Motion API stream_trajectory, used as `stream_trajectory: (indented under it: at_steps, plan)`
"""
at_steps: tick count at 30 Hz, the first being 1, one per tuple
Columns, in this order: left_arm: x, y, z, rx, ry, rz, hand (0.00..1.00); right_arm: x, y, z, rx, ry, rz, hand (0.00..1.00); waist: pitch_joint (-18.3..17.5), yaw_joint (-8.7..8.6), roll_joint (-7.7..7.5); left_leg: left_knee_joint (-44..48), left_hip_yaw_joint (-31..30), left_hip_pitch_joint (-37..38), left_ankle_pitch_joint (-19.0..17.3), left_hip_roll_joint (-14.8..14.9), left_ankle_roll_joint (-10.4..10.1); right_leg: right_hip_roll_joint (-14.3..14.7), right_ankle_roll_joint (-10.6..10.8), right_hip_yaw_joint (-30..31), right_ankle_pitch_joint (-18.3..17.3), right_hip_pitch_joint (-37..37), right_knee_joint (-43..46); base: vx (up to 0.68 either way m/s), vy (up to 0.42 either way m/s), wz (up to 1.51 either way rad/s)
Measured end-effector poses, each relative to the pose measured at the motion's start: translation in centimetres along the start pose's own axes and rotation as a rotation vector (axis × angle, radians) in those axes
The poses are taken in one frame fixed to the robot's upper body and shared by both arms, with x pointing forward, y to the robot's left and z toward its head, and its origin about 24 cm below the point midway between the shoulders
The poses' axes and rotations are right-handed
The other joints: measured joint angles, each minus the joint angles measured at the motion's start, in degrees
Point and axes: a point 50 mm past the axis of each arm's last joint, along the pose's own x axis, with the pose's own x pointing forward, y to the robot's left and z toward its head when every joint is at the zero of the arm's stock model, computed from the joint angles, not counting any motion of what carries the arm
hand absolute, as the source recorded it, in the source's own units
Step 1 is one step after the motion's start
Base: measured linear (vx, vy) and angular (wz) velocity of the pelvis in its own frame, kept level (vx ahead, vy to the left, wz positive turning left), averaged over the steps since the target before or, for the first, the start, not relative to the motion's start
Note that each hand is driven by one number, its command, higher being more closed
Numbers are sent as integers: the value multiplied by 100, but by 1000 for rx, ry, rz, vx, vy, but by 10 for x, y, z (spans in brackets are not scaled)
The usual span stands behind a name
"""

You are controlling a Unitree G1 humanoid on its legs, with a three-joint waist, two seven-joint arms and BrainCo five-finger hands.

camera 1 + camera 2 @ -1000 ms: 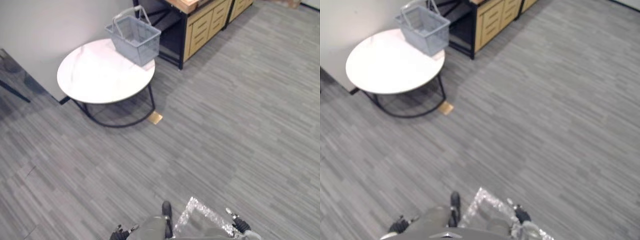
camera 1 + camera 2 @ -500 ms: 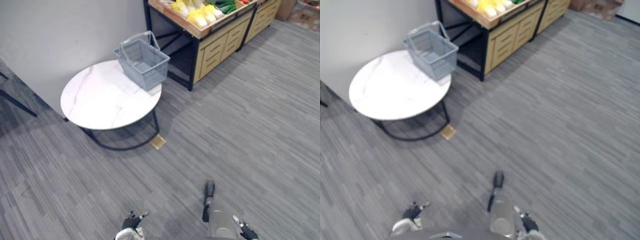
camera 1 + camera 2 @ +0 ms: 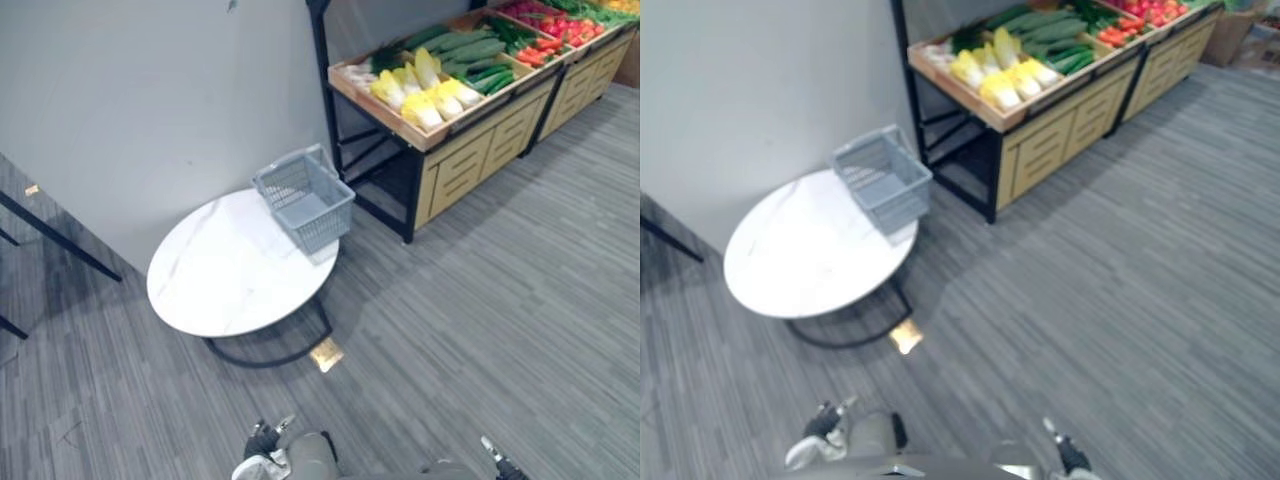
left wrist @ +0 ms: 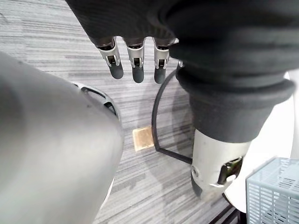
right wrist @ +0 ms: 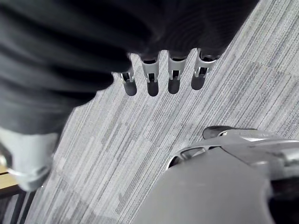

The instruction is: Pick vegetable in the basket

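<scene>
Grey basket (image 3: 322,226), white marbled table (image 3: 222,278), grey-streaked floor (image 3: 500,310)

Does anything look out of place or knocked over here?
Nothing spilled. The basket stands upright at the very edge of the round table, and a small tan square lies on the floor by it.

- The grey floor (image 3: 490,330) lies open ahead and to the right — nothing stands on it up to the vegetable stand (image 3: 470,165).
- A round white table (image 3: 220,285) blocks the way ahead on the left, close to the wall (image 3: 150,100).
- A basket (image 3: 305,200) sits on the table's far edge, open at the top.
- Only a narrow gap of floor parts table and stand.
- The vegetables (image 3: 425,95) lie uncovered — reachable from above.
- Black slanted bars (image 3: 55,240) close off the far left.
</scene>
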Motion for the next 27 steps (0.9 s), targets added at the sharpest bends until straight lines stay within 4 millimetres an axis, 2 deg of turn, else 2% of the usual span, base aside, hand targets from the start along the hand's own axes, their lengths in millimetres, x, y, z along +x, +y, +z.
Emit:
stream_trajectory:
  at_steps: [1, 2, 3, 4, 5, 6, 7, 9, 11, 12, 13, 14, 15, 16, 17, 18, 19, 20, 21, 22, 23, 24, 25, 27]
  plan:
    - [0, 0, 0, 8, -3, 6, 0, 0, 0, 0, -6, 2, -2, 0, -1, 4, -3, -1369, -65, 73, 328, -282, 26, -60, 132, -2, -67, 162, -109, 344, 155, -2]
    - [0, 0, -1, 10, -3, 9, 0, 0, -1, -1, -15, 3, -3, 0, -1, 11, -2, -1964, -89, 128, 541, -381, 4, -74, 186, 4, -119, 249, -161, 449, 230, -5]
    - [0, 0, -1, 12, -4, 12, 0, 0, -1, -1, -37, 6, -3, 0, -4, 59, -5, -2525, -246, 115, 1013, -466, 75, -87, 307, 30, -232, 450, -242, 479, 234, -9]
    - [0, 3, 1, 20, -11, 16, 0, 0, -1, -3, -49, 14, -6, 0, -73, 95, -74, -2389, -218, 87, 1408, -566, 398, -118, 301, 95, -268, 588, -316, 484, 203, -2]
    - [1, 5, 5, 29, -21, 20, 0, 0, 4, -3, -50, 16, 4, 0, -92, 80, -173, -2274, -169, 37, 1296, -656, 563, -210, 286, 144, -251, 610, -340, 487, 170, 16]
    - [2, 9, 11, 57, -38, 21, 0, -1, 7, -6, -57, 24, 15, 0, -128, 58, -314, -2062, -152, -86, 1121, -766, 670, -320, 262, 254, -78, 570, -359, 488, 165, 30]
    - [3, 13, 13, 64, -41, 33, 0, -1, 9, -7, -48, 29, 17, 0, -128, 69, -369, -1791, -8, -153, 1050, -767, 842, -365, 347, 424, 215, 589, -343, 562, 231, 31]
    - [2, 25, 11, 81, -21, 64, 0, -1, 8, -9, -33, 34, 15, 0, -182, 73, -404, -1686, 190, -69, 960, -766, 957, -390, 449, 701, 668, 538, -23, 457, 213, 28]
    - [-1, 35, 1, 110, 13, 89, 0, -2, 7, -10, -15, 34, 9, 0, -337, 87, -454, -2005, 194, 212, 885, -854, 963, -422, 462, 921, 1006, 218, 715, 413, 193, 17]
    - [-3, 41, -7, 132, 38, 101, 0, -2, 7, -10, -5, 28, 7, 0, -365, 94, -480, -2342, 159, 549, 731, -951, 903, -500, 640, 1026, 1199, -142, 1673, 367, 159, 26]
    - [-6, 52, -11, 153, 66, 119, 0, -2, 9, -13, 17, 35, 8, 0, -387, 70, -637, -2608, 82, 904, 637, -1105, 886, -693, 788, 1145, 1594, -546, 2744, 365, 141, 36]
    - [-7, 55, -13, 173, 77, 122, 0, -3, 10, -16, 24, 40, 8, 0, -377, 57, -674, -2691, -4, 1070, 593, -1181, 909, -780, 901, 1242, 1938, -722, 3250, 365, 78, 50]
    - [-8, 59, -17, 204, 101, 123, 0, -4, 12, -20, 28, 51, 14, 0, -363, 54, -734, -2738, -108, 1364, 479, -1262, 917, -909, 914, 1328, 1940, -1094, 4324, 291, 35, 38]
    - [-8, 59, -18, 215, 111, 122, 0, -5, 13, -21, 29, 55, 19, 0, -360, 42, -728, -2739, -187, 1509, 422, -1276, 921, -955, 789, 1291, 1852, -1270, 4772, 347, 30, 60]
    - [-9, 58, -22, 247, 125, 107, 0, -6, 13, -25, 29, 63, 23, 0, -339, 18, -675, -2786, -347, 1800, 348, -1284, 907, -1026, 771, 1037, 1394, -1548, 5356, 324, 21, 70]
    - [-9, 57, -21, 259, 123, 99, 0, -7, 14, -28, 32, 71, 32, 0, -342, -12, -637, -2880, -497, 2031, 317, -1282, 887, -1074, 717, 763, 952, -1768, 5495, 314, 7, 75]
    - [-9, 57, -21, 259, 121, 98, 0, -7, 13, -27, 31, 70, 32, 0, -341, -31, -622, -2935, -582, 2125, 309, -1281, 874, -1097, 649, 611, 750, -1856, 5392, 320, -61, 88]
    - [-8, 53, -19, 254, 115, 92, 0, -6, 14, -25, 31, 62, 34, 0, -335, -104, -602, -2990, -838, 2238, 268, -1254, 818, -1097, 494, 244, 348, -1985, 4628, 228, -98, 77]
    - [-7, 52, -18, 250, 110, 91, 0, -6, 14, -24, 32, 59, 35, 0, -336, -125, -599, -2979, -926, 2241, 239, -1242, 781, -1081, 444, 142, 297, -2004, 4178, 242, -166, 95]
    - [-4, 47, -13, 233, 94, 85, 0, -5, 14, -22, 35, 55, 34, 0, -331, -95, -589, -2975, -1148, 2239, 180, -1221, 723, -991, 393, 98, 276, -2024, 2848, 191, -215, 66]
    - [-4, 46, -12, 224, 90, 83, 0, -5, 14, -22, 41, 54, 31, 0, -327, -99, -576, -2975, -1236, 2234, 154, -1194, 683, -929, 374, 159, 302, -2009, 2307, 251, -306, 80]
    - [-4, 44, -12, 206, 89, 84, 0, -5, 12, -22, 57, 54, 23, 0, -324, -92, -537, -2969, -1455, 2205, 76, -1125, 619, -803, 421, 398, 349, -1952, 1297, 228, -302, 63]
    - [-4, 44, -12, 194, 90, 87, 0, -5, 12, -23, 66, 56, 18, 0, -322, -93, -527, -2965, -1559, 2194, 40, -1083, 563, -783, 414, 521, 415, -1925, 881, 253, -345, 72]
    - [-5, 46, -16, 120, 95, 115, 0, -6, 11, -26, 65, 65, 17, 0, -315, -21, -530, -2933, -1777, 2200, -157, -852, 245, -761, 414, 1080, 847, -1895, -15, 264, -405, 61]
